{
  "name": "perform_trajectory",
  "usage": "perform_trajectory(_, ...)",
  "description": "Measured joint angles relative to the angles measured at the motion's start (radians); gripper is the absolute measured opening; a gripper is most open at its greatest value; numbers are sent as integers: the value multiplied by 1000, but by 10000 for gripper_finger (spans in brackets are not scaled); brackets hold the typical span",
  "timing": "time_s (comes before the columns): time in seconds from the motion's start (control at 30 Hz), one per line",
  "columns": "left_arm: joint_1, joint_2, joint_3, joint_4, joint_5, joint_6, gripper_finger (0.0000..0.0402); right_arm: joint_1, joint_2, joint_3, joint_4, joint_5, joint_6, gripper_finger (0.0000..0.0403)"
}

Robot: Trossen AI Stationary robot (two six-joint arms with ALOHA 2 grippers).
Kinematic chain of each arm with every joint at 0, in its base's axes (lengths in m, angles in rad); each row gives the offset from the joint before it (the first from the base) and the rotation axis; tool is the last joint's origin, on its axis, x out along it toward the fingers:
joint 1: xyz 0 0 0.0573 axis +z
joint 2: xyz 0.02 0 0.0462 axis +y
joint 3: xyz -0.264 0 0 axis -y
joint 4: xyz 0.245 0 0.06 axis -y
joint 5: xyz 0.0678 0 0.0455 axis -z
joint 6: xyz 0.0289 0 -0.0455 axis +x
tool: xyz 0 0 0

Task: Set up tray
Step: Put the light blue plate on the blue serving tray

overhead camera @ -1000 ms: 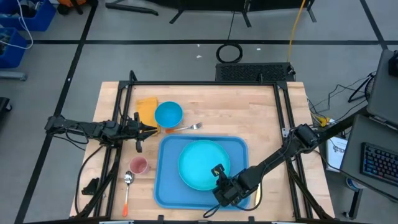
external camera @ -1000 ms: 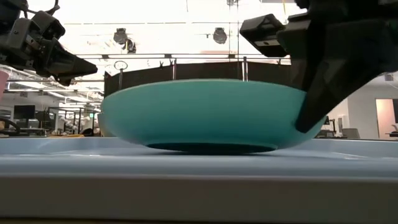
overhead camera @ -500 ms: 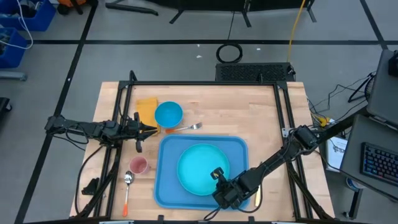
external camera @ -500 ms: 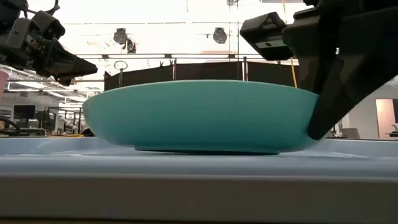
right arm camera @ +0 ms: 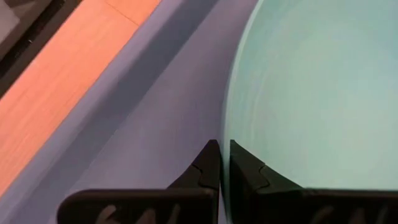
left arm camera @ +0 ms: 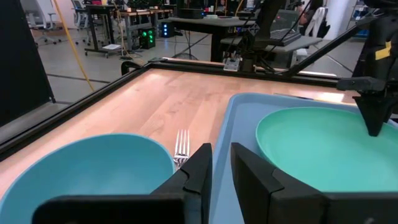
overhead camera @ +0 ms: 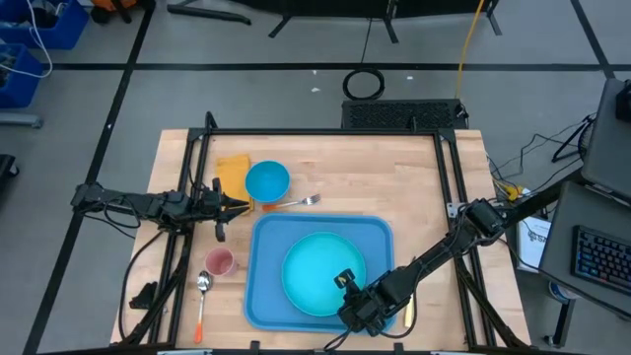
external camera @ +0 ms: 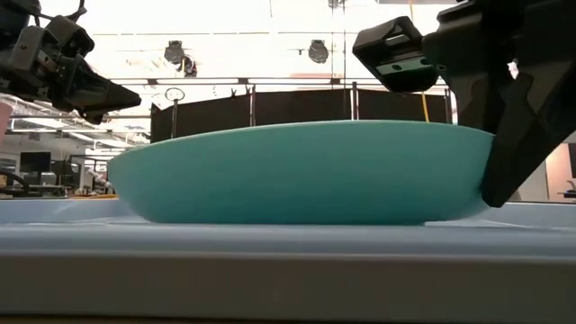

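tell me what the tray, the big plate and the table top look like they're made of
Tray: probably plastic, smooth blue with a soft sheen, moulded rounded corners and a low rim. Plate: smooth, uniform turquoise with a matte look; plastic or melamine seems likely, though glazed ceramic can't be ruled out. Table top: wood, pale planks with visible grain and seams.

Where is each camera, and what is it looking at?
High view: above the table, looking straight down; both arms show, the left claw beside the blue bowl, the right claw at the plate.
Low view: at table height, looking level across the tray at the plate's side; both claws show.
Left wrist view: looks past its own fingers at bowl, fork, tray.
Right wrist view: looks down past its shut fingers at the plate's rim.
Shared: plate and tray appear in every view.
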Motion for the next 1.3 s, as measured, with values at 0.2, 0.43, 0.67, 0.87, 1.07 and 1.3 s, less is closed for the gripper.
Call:
perform_trajectory(0.2,0,0,0,0,0,0,63,4,0,0,1,-5,3,1)
perform_trajectory(0.43,0,0,0,0,0,0,63,4,1,0,2,-7,7,3)
perform_trajectory(0.67,0,0,0,0,0,0,63,4,1,0,9,-10,8,3)
perform_trajectory(0.87,0,0,0,0,0,0,63,4,1,-1,9,-10,9,8)
perform_trajectory(1.07,0,0,0,0,0,0,63,4,3,-2,14,-22,14,33)
perform_trajectory(1.3,0,0,0,0,0,0,63,4,3,-2,24,-15,12,49)
